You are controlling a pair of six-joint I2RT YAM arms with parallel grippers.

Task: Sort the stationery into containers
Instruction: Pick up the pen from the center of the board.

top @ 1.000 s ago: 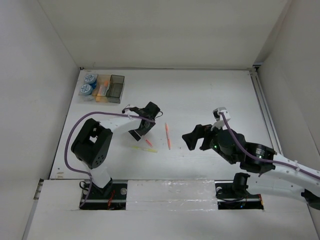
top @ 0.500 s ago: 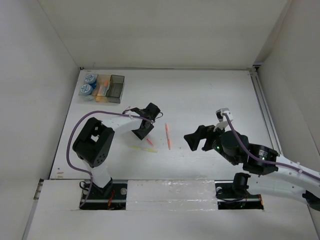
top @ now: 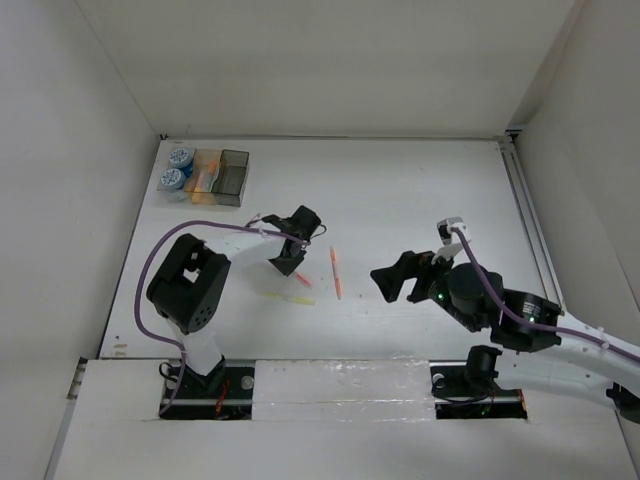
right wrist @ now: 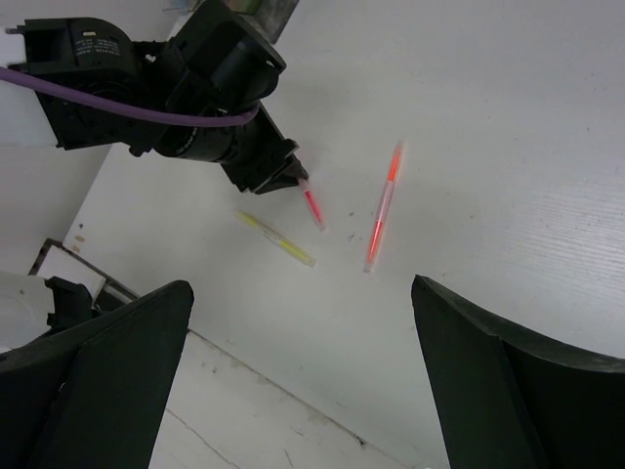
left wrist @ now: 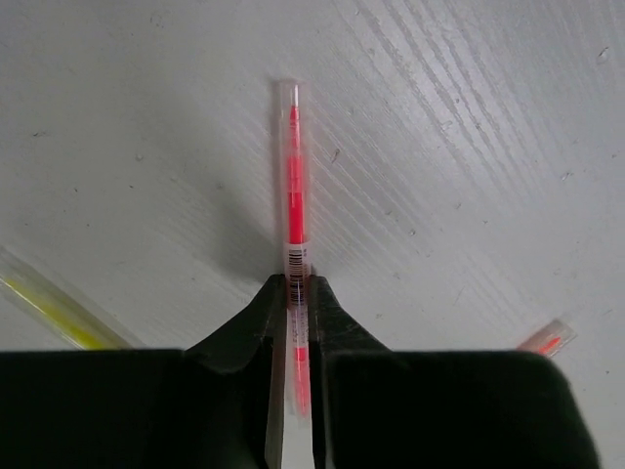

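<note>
the white bench (top: 400, 190) fills the middle of the overhead view. in its upper left corner the three bins (top: 232, 176) stand joined in a row: clear on the left, amber in the middle, dark grey on the right.

my right hand (top: 393, 280) hangs over the bench right of centre, its fingers spread wide with nothing between them.

my left hand (left wrist: 298, 293) is left of centre, its fingers pinched together near the middle of a red pen (left wrist: 293, 195). part of that pen reaches out ahead of the fingers. i cannot tell whether it is off the bench.

a second red pen (top: 336, 272) lies loose on the bench between my two hands, just right of the held one. a yellow pen (top: 290, 297) lies on the bench just below my left hand.

two blue-and-white rolls (top: 181, 157) sit in the clear bin. something orange shows in the amber bin, too small to make out.
</note>
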